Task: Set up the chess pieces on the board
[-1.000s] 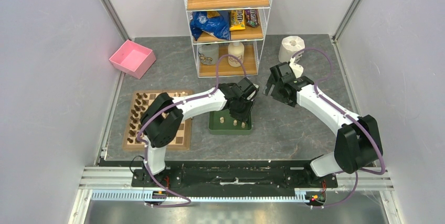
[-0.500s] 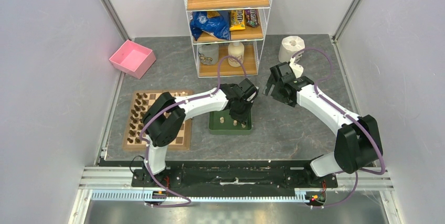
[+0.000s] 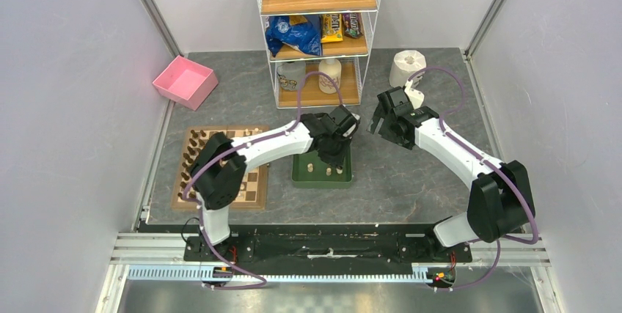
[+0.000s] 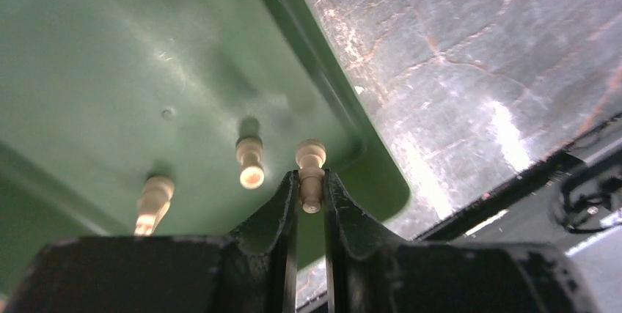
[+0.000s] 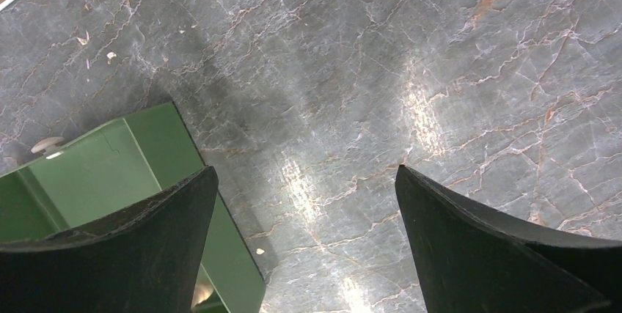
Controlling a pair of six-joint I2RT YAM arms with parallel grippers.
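The board (image 3: 178, 197) lies at the left, partly under my left arm, with dark chess pieces (image 3: 192, 155) along its left columns. A green tray (image 3: 301, 176) in the middle holds cream chess pieces (image 3: 329, 171). My left gripper (image 3: 334, 157) reaches down into the tray. In the left wrist view it (image 4: 311, 181) is shut on a cream pawn (image 4: 311, 159) near the tray's corner, with two more cream pieces (image 4: 250, 163) beside it. My right gripper (image 3: 375, 124) is open and empty over bare table right of the tray, and shows wide open in its wrist view (image 5: 304, 170).
A wire shelf rack (image 3: 319, 34) with snacks and bottles stands at the back centre. A pink box (image 3: 185, 80) sits at the back left and a paper roll (image 3: 407, 67) at the back right. The tray's corner (image 5: 95, 174) shows beside my right gripper's left finger.
My left arm has shifted slightly to the left, its gripper staying low over the green tray. The right arm has not moved.
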